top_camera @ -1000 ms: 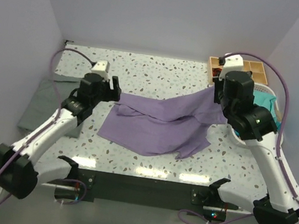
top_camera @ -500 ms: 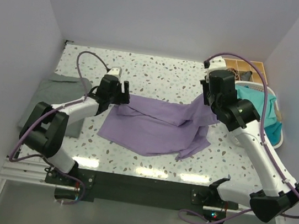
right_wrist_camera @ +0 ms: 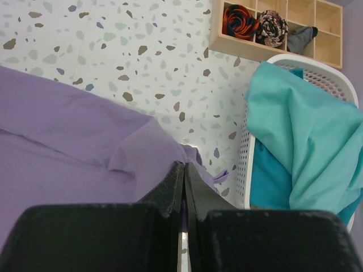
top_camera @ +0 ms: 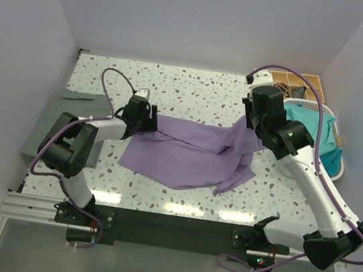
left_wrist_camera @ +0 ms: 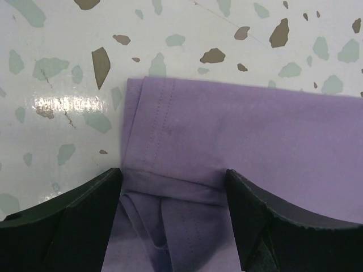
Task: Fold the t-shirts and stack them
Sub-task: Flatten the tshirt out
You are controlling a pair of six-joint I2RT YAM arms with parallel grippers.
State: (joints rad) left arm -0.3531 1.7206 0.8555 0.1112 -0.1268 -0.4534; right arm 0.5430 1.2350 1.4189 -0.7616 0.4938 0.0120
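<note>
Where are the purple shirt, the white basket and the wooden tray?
purple shirt [top_camera: 185,158]: top view, on its flat middle.
white basket [right_wrist_camera: 243,164]: right wrist view, on its perforated side wall.
wooden tray [right_wrist_camera: 249,49]: right wrist view, on its front wall.

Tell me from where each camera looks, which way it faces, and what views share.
Top external: above and behind, looking down on the table and lavender t-shirt; left arm and right arm show.
Left wrist: close over the shirt's hemmed edge, facing down; open left jaws at the bottom.
Right wrist: high, facing the white basket and wooden tray; shut right jaws pinching the shirt.
All share the lavender t-shirt.
</note>
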